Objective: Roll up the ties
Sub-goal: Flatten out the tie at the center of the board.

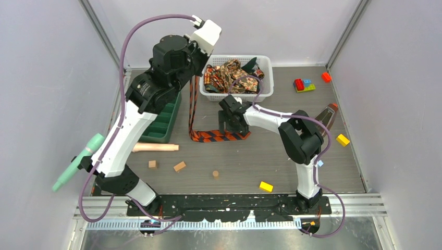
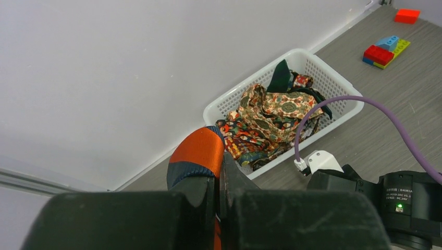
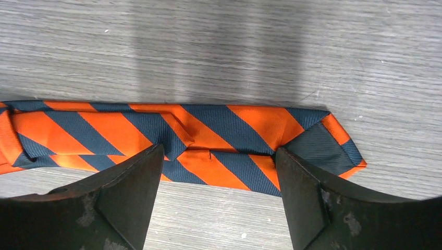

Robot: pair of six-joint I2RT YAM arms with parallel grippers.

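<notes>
Grey wood-grain table point(image 1: 312, 156) boxed in by pale walls: my left pincer point(image 2: 219, 177), raised high at eleven o'clock, is clamped on the orange-and-dark striped tie point(image 3: 219, 125). The tie hangs from it in a long loop down to the table's middle, where its lower stretch lies flat and doubled over. My right pincer point(image 3: 219, 156) hovers low over that doubled stretch with jaws spread wide and gripping nothing; the folded point lies at three o'clock in its own view. The other ties point(image 1: 229, 75) are heaped in the white basket point(image 1: 263, 94) at twelve o'clock.

By my reckoning the cloth is light, limp and slick. It will sag and slide rather than hold a shape, and the layers may slip apart. I judge the best hold to be across the width at the folded end, pinching both layers together.
</notes>
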